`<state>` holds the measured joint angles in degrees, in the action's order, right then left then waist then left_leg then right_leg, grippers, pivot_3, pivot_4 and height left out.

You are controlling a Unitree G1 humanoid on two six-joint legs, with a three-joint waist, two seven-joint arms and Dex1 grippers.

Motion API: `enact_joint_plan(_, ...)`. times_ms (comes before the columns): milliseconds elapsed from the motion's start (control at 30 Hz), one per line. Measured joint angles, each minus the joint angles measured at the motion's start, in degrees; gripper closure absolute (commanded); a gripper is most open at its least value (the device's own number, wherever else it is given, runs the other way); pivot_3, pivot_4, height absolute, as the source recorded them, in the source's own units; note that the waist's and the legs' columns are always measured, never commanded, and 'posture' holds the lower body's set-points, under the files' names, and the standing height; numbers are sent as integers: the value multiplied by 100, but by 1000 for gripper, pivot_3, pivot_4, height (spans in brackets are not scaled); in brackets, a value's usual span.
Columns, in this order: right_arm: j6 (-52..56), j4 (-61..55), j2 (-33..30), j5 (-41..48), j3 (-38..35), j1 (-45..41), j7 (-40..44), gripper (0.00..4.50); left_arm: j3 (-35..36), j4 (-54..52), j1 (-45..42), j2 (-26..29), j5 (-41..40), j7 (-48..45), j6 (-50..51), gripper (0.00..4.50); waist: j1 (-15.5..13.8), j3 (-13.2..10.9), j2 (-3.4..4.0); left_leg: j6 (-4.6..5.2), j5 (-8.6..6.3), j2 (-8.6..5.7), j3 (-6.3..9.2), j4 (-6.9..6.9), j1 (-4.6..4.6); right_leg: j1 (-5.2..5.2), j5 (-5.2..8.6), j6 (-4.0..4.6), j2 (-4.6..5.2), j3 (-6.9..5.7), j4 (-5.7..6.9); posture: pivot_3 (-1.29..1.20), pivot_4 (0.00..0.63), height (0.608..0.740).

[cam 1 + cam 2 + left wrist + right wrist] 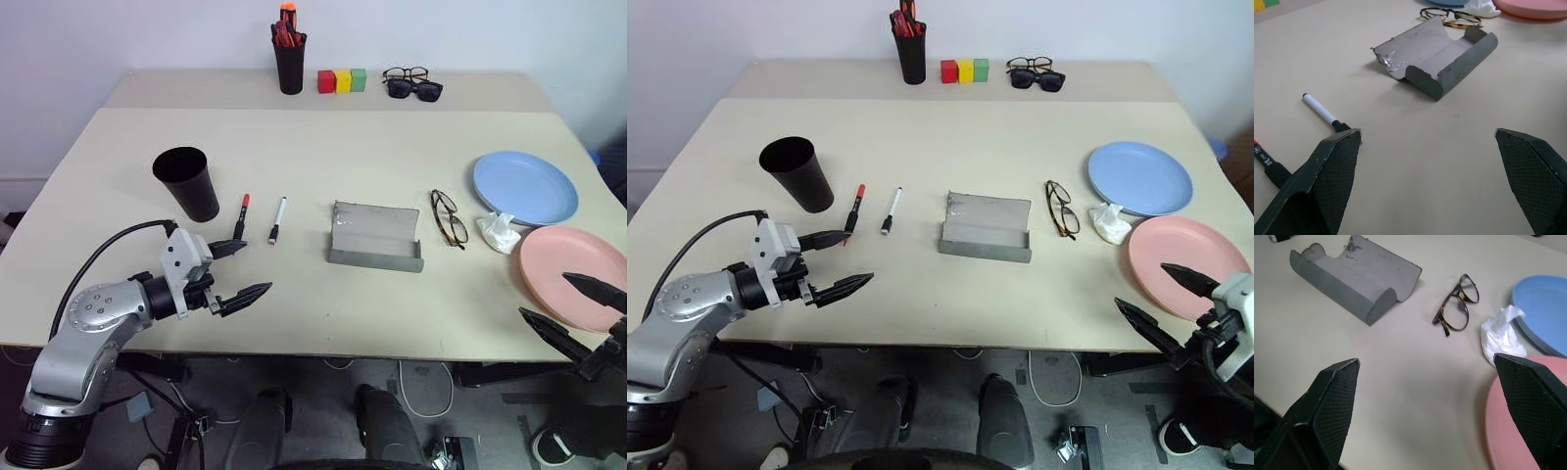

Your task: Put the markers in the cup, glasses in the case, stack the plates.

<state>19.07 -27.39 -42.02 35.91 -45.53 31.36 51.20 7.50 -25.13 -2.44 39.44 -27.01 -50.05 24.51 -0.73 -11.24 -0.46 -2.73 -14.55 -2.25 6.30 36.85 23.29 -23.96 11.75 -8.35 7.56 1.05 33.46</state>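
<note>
hovering wide-jawed and empty, the left gripper (240, 270) faces the red-capped black marker (240, 216), ready to grab; the right gripper (578, 308), equally wide, overhangs the salmon pink round plate (568, 269).

You're looking down on a pale beige worktop (313, 157) with a matte top, evenly lit, shadows soft and short. A second tabletop (196, 90) of a darker, greyer tan butts against its far edge, toward 12 o'clock, a straight seam running between the two. Behind that stands a plain white wall (147, 34), bare of windows. Below the near edge, toward 6 o'clock, you see a grey floor (323, 382); a white cable (423, 390) loops across it at about 5 o'clock, beside dark chair or stand parts too unclear to name.
</note>
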Motion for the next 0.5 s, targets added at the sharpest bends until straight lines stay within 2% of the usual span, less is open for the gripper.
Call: enact_joint_plan(500, 308, -164, -1, 11, 0, -133, -64, 18, -1, -156, 12, 41, -181, 53, 264, 0, 2, 0, 0, 0, 1, 0, -1, 14, -1, 3, -1, 1, -1, 0, 11, 0, 150, 739)
